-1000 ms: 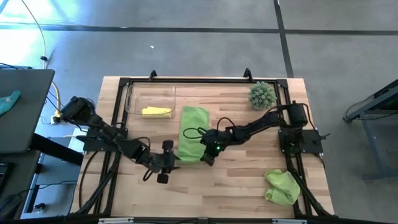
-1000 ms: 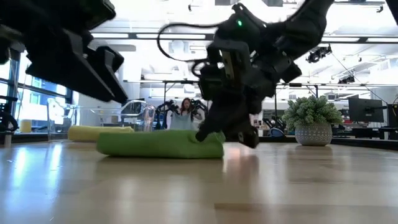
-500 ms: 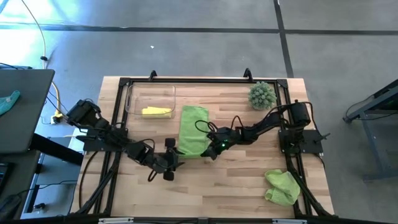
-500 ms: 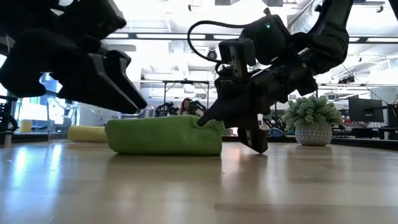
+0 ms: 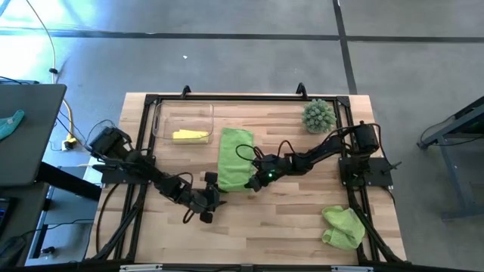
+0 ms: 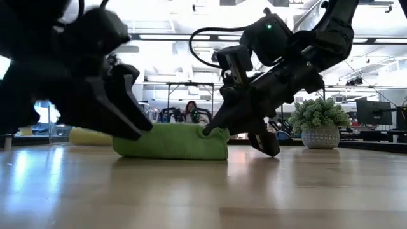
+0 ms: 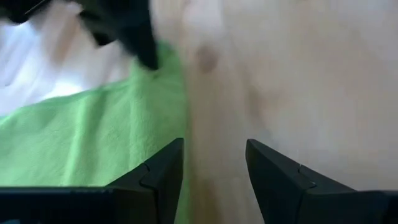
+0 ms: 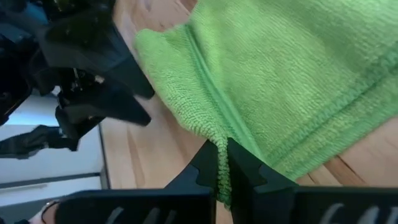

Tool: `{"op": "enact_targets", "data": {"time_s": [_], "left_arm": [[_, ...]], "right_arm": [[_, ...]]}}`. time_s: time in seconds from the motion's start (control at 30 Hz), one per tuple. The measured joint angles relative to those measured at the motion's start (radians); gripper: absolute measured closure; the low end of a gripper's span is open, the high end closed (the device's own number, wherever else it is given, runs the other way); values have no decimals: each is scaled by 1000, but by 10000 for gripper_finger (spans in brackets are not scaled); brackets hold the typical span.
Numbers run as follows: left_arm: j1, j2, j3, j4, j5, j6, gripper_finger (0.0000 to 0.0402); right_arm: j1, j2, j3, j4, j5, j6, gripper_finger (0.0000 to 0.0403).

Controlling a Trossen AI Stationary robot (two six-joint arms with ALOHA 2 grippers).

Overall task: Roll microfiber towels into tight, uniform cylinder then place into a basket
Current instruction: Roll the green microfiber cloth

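Towels: 3 total. Green towel [image 5: 235,158] in thick roll mid-table, 2nd green [image 5: 342,227] crumpled near right corner, yellow roll [image 5: 190,135] in basket [image 5: 160,113]. Plant [image 5: 318,115]: 1. No readable writing.
R gripper [image 5: 253,183] pinched tight on green towel's near corner.
L gripper [image 5: 211,198] just beside towel's near edge, fingers [image 7: 158,177] parted, holds nothing.

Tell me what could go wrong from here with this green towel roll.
The right gripper pinches only a thin corner of the green towel, so the fold could slip free and the roll may loosen. The left gripper stands open right at the towel's edge, close to the right gripper; the two could bump. The roll looks thick, not yet tight, so it may sit badly beside the yellow towel in the basket.
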Motion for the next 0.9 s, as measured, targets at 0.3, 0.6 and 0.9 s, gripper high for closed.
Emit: {"op": "enact_targets", "data": {"time_s": [0.3,0.6,0.9], "left_arm": [[3,83,26,4,-104,4,243],[19,93,44,-56,-95,-28,243],[74,84,49,-150,104,-311,243]], "right_arm": [[8,6,102,-272,2,-28,403],[8,10,169,-376,-7,-108,403],[3,3,235,-424,-87,-319,337]]}}
